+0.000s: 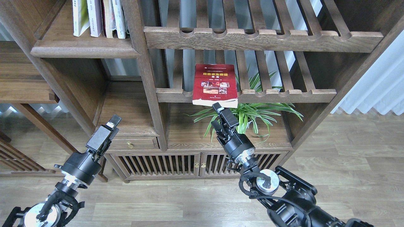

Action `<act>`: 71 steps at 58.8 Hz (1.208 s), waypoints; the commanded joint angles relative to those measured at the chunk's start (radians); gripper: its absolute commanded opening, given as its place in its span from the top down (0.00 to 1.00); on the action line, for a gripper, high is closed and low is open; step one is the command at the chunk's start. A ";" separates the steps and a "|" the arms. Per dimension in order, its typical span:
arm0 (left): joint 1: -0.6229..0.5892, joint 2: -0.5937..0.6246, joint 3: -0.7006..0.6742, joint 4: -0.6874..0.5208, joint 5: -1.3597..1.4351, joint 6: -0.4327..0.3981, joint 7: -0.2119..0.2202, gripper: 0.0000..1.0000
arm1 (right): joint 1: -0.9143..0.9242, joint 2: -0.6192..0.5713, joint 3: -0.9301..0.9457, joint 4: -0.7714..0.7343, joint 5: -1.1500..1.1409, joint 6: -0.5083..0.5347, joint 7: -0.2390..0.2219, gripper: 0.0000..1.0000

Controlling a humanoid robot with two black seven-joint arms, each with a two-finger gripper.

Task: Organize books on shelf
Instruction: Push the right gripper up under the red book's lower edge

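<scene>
One dark red book point(215, 85) lies flat on a slatted rack point(284, 94), its near edge sticking out. The right gripper point(217, 115) sits just under that edge, fingers spread apart, holding nothing. It should pinch the edge firmly, then slide the book out slowly. The left gripper point(113, 121) waits, fingers pressed together.

I'm looking into what seems a home living room or study. A tall dark wooden bookcase point(148, 72) fills the frame, with books point(99, 17) standing at upper left, a leafy houseplant point(252, 112) at centre, slatted cabinet doors point(176, 164) below, wood-plank flooring point(347, 170) along the bottom and pale curtains point(378, 88) at right.
</scene>
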 commanded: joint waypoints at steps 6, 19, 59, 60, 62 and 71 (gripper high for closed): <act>-0.002 0.000 0.000 0.000 0.000 0.000 0.000 0.04 | 0.048 0.000 0.000 -0.021 0.009 -0.045 -0.001 0.01; -0.002 0.000 -0.001 0.000 0.000 0.000 0.000 0.03 | 0.102 0.000 0.002 -0.091 0.027 -0.064 -0.004 0.01; -0.004 0.000 -0.010 -0.002 0.000 0.000 0.000 0.03 | 0.140 0.000 0.002 -0.093 0.044 -0.137 -0.007 0.09; -0.004 0.000 -0.010 -0.002 0.000 0.000 0.000 0.03 | 0.140 0.000 0.000 -0.093 0.044 -0.139 -0.007 0.09; -0.004 0.000 -0.010 -0.002 0.000 0.000 0.000 0.03 | 0.143 0.000 0.000 -0.096 0.044 -0.142 -0.007 0.10; -0.004 0.000 -0.013 -0.003 -0.002 0.000 0.000 0.03 | 0.167 0.000 0.002 -0.134 0.044 -0.154 -0.005 0.12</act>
